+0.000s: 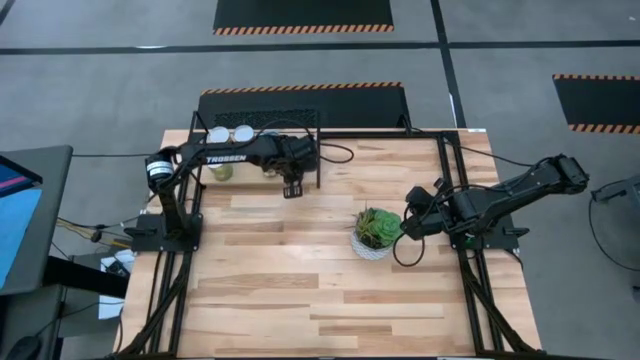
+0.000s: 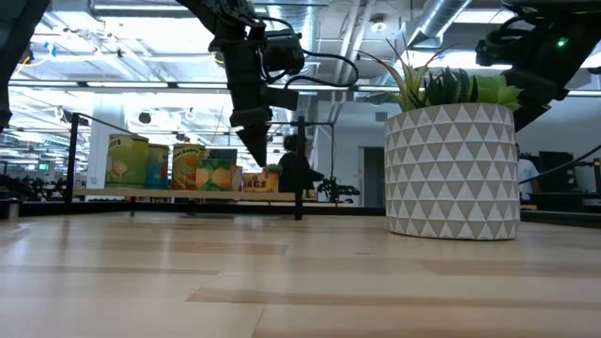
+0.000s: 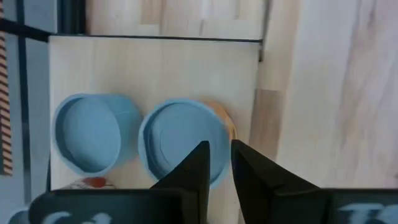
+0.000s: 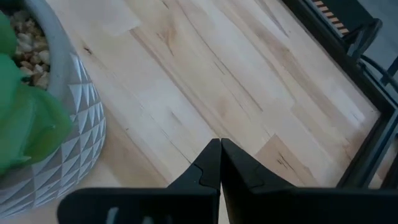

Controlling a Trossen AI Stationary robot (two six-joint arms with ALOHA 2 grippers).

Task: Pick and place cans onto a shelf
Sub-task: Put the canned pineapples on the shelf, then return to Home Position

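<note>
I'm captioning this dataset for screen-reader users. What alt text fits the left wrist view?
Looking down past the left gripper, its two dark fingers slightly apart and holding nothing, onto two cans with pale-blue tops standing side by side on the light-wood shelf. The plank table lies beyond the shelf's edge.

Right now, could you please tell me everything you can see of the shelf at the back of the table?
The shelf is a small light-wood platform framed by thin black metal bars, sitting level along the table's far left edge. In the low view it is a thin raised board carrying a row of cans with green and orange labels. The left wrist view shows two pale-blue can tops side by side on its pale surface, with the left pincer above them, touching nothing.
</note>
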